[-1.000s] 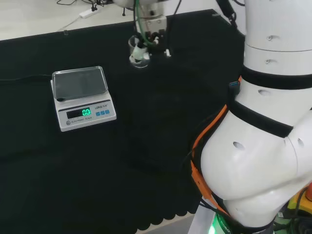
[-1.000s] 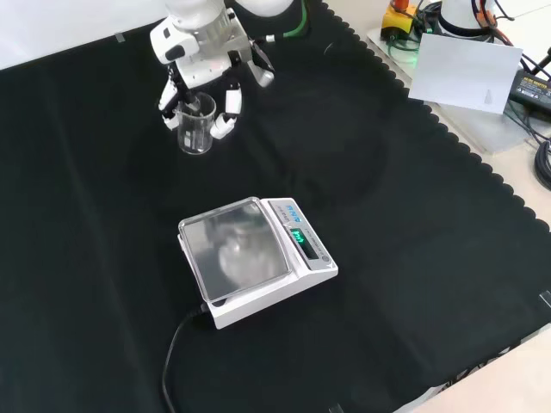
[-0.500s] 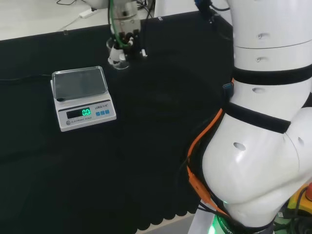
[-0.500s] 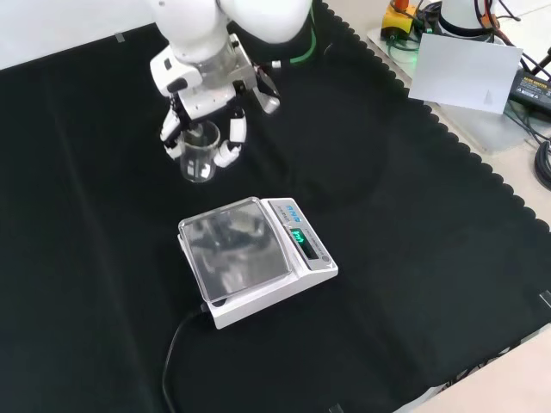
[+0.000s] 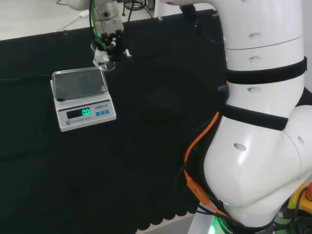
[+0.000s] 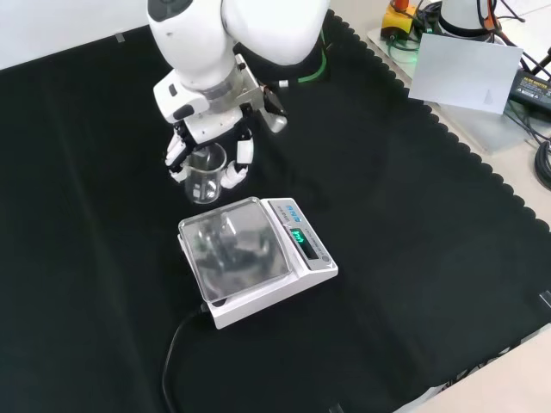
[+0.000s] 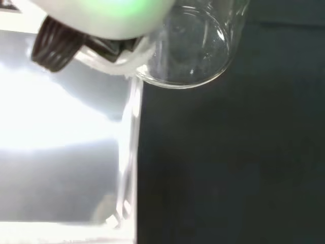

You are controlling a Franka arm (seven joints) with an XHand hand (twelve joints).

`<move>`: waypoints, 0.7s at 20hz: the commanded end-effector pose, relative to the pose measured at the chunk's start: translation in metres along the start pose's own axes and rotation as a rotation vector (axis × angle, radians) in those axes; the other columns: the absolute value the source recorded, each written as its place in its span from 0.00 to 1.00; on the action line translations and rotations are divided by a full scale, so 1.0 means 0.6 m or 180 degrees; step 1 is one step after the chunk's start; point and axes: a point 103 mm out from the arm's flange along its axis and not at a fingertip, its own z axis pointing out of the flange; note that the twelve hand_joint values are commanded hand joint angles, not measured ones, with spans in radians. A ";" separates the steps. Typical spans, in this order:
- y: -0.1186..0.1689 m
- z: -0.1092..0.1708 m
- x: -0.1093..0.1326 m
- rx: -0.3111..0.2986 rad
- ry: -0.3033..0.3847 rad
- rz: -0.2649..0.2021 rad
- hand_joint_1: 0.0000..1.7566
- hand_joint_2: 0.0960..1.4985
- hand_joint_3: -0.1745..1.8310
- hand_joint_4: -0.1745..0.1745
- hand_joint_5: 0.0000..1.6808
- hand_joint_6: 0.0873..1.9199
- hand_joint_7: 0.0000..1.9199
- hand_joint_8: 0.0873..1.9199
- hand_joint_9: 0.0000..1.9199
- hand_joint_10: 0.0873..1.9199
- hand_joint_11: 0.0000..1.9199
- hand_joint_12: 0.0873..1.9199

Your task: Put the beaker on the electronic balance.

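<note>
clear glass beaker (image 6: pixel 203 175) held off the cloth, just short of the pan's far edge | black and white hand (image 6: pixel 211 138) has fingers curled round it | white electronic balance with steel pan (image 6: pixel 237 251) bare | I judge carry nearly done; placing and release remain

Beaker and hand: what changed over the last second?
The hand, its fingers curled round the beaker throughout, carried it toward the electronic balance: leftward in the head view, down the picture in the front view. The beaker now sits just short of the pan's edge, not over it. The balance has not moved, and its display is still lit.
</note>
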 end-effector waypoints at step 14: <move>-0.010 0.058 0.121 0.0182 0.0059 -0.0538 0.66 0.30 0.47 0.25 0.47 0.51 0.57 0.38 0.72 0.26 0.66 0.46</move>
